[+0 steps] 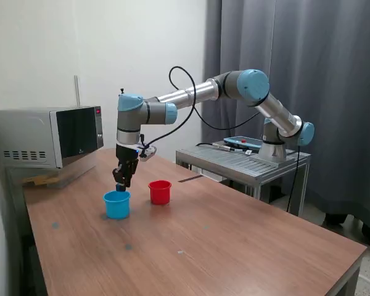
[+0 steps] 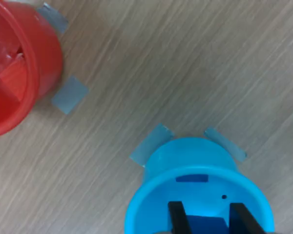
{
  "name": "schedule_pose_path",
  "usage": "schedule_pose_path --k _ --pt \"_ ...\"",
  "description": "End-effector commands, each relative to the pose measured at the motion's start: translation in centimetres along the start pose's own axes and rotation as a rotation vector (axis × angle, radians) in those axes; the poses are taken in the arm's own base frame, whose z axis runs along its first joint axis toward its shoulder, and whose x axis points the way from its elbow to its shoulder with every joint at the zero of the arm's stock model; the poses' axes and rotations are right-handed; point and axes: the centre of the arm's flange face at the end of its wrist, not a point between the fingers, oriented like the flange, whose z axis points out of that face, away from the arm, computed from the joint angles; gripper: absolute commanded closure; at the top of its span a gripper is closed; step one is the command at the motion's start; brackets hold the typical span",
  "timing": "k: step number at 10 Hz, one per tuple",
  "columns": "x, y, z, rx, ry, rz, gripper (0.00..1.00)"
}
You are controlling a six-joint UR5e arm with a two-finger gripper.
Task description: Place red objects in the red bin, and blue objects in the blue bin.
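On the exterior view's left a microwave [image 1: 47,137] sits at the back of the bench [image 1: 234,246]. Ahead of it stands the blue bin [image 1: 117,204], and the pincer [image 1: 121,184] hangs directly above its mouth, at the bin's twelve o'clock. In the wrist view the two dark fingers [image 2: 177,218] hover above the blue bin [image 2: 195,161], set narrow around a dark blue cube [image 2: 205,224] held between them; another blue cube [image 2: 192,179] lies on the bin's floor. At the blue bin's three o'clock in the exterior view, near but not touching, stands the red bin [image 1: 160,192]. The wrist view shows red cubes [image 2: 12,75] inside it and grey tape tabs [image 2: 68,94] on the bench beside both bins.
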Motion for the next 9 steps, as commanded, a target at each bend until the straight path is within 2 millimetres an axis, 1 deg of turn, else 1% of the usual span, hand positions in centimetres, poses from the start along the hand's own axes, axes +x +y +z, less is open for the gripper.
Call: schedule_pose_path --k 1,2,3,9 --pt "-0.04 0.06 0.02 0.001 0.001 0.0 1.0" --pt "-0.05 0.05 0.04 0.002 0.0 -0.001 1.0" --pt "0.04 -0.05 0.0 0.0 0.001 -0.003 0.0" --pt "0.04 -0.05 0.0 0.0 0.001 -0.002 0.0"
